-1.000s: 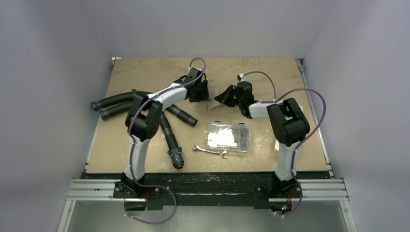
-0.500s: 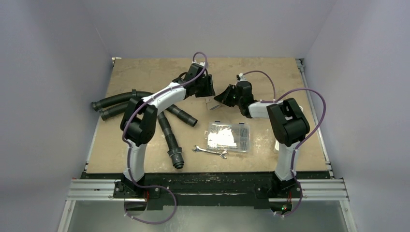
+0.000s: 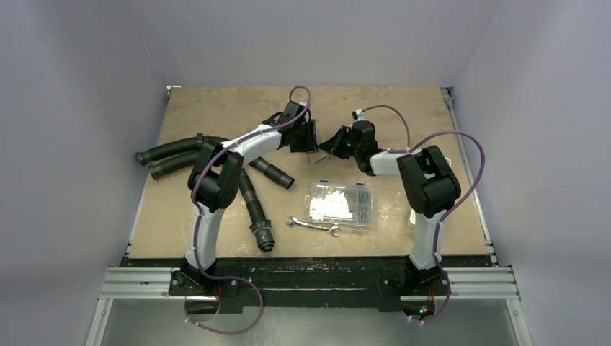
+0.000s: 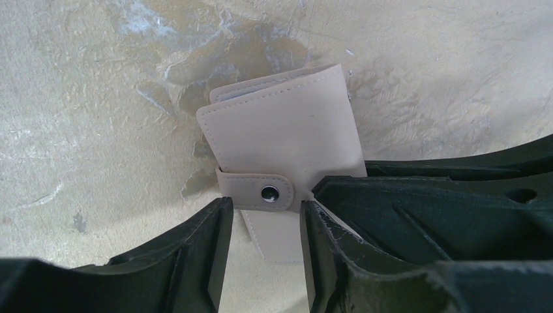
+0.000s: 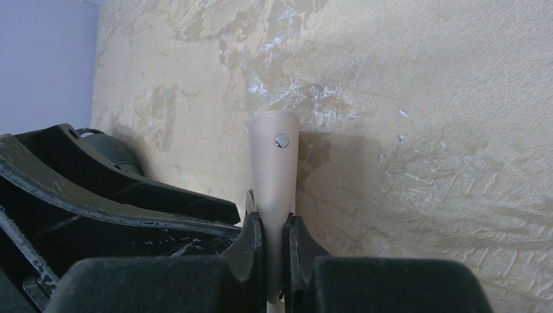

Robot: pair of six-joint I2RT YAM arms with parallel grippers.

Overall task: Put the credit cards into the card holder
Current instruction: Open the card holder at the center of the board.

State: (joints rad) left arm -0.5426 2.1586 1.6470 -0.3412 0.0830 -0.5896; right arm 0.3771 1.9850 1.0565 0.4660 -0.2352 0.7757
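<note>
Chiefly, the holder [image 4: 280, 143] could twist or slip free. The right gripper [image 5: 275, 228] pinches only its thin edge. The left gripper [image 4: 265, 207] has its jaws apart astride the lower end without gripping, and might push it sideways on closing. The strap [image 4: 251, 186] looks snapped shut, so nothing can go in yet. Tan, flat and stitched, the holder hangs close over the table's [image 4: 98, 130] far middle; a tan edge peeks behind its top.
</note>
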